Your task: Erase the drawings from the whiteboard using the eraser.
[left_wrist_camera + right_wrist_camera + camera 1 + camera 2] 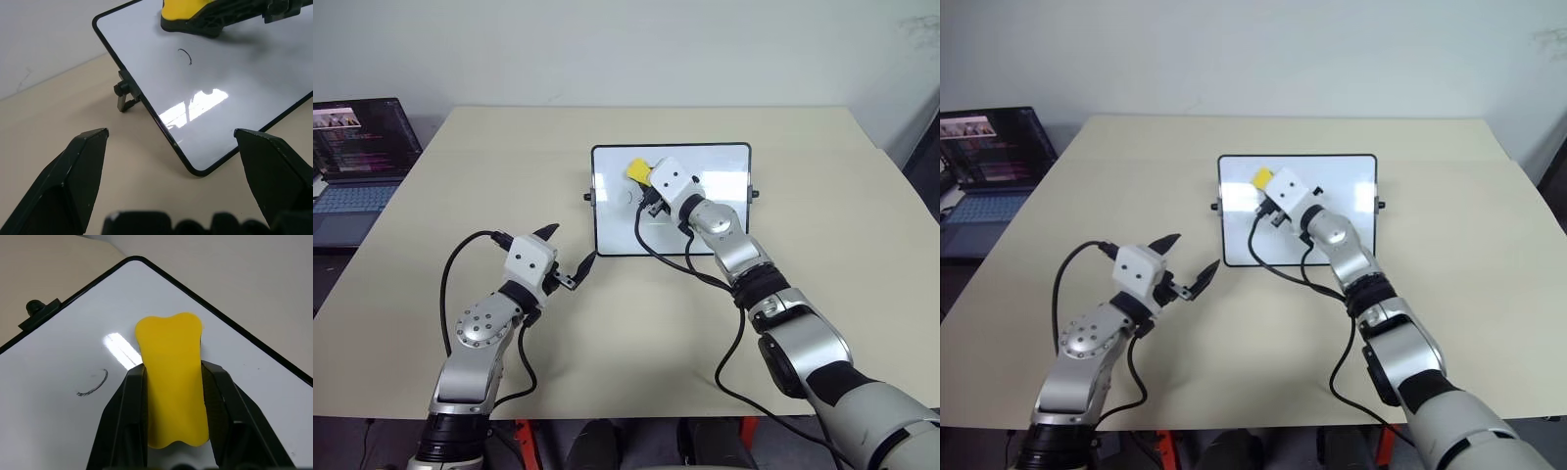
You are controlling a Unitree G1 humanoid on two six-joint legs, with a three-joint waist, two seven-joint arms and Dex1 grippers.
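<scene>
The whiteboard (pixel 724 211) lies on the table in front of me, its black frame and side knobs showing. My right gripper (pixel 644 186) is shut on the yellow eraser (pixel 637 170), which rests over the board's upper left part. One thin curved black mark of the drawings (pixel 93 384) shows beside the eraser, also visible as a mark (pixel 186 56) from the left wrist. My left gripper (pixel 570 255) stands open just off the board's near left corner, holding nothing.
The beige table (pixel 862 274) spreads wide around the board. An open laptop (pixel 357 162) sits beyond the table's left edge. Black cables (pixel 700 269) hang from my right arm across the board's near edge.
</scene>
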